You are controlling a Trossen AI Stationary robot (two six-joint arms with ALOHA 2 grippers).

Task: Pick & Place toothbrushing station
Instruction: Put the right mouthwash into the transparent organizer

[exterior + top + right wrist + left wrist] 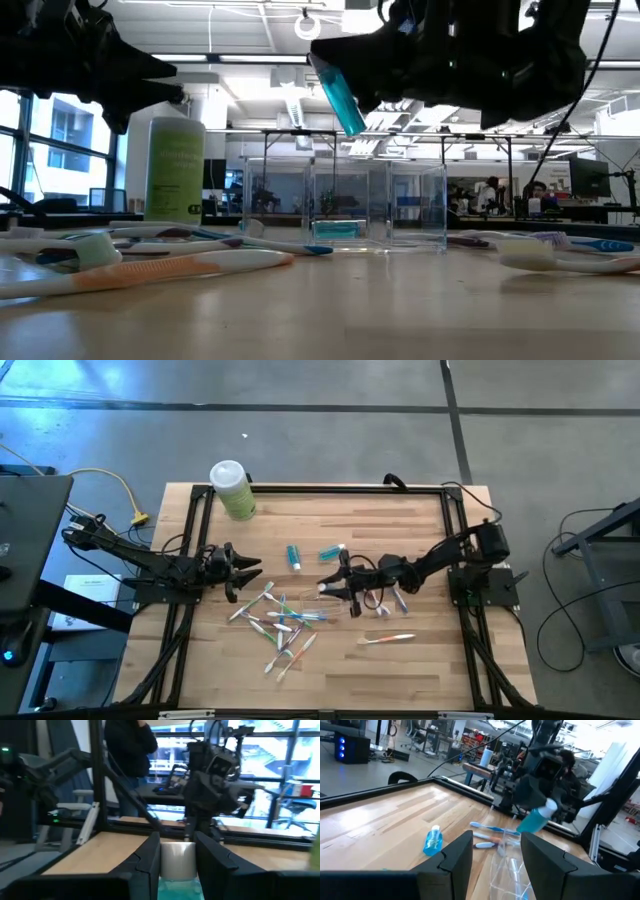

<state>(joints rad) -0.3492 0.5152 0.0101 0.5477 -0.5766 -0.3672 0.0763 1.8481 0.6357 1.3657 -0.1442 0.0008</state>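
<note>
My right gripper (pixel 329 588) is clamped on a teal tube (pixel 338 95), held tilted above the clear cup (pixel 345 205) mid-table. Toothbrushes (pixel 280 622) litter the wooden table (pixel 330 670); an office stretches behind. My left gripper (pixel 257 571) hangs nearby, fingers apart.

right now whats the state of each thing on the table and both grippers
right gripper: shut on a teal tube, raised
held teal tube: tilted, above the clear cup
clear cup: upright on the table
left gripper: open, empty
two other teal tubes: lying flat
toothbrushes: scattered flat
pale-green bottle: upright, capped
</note>
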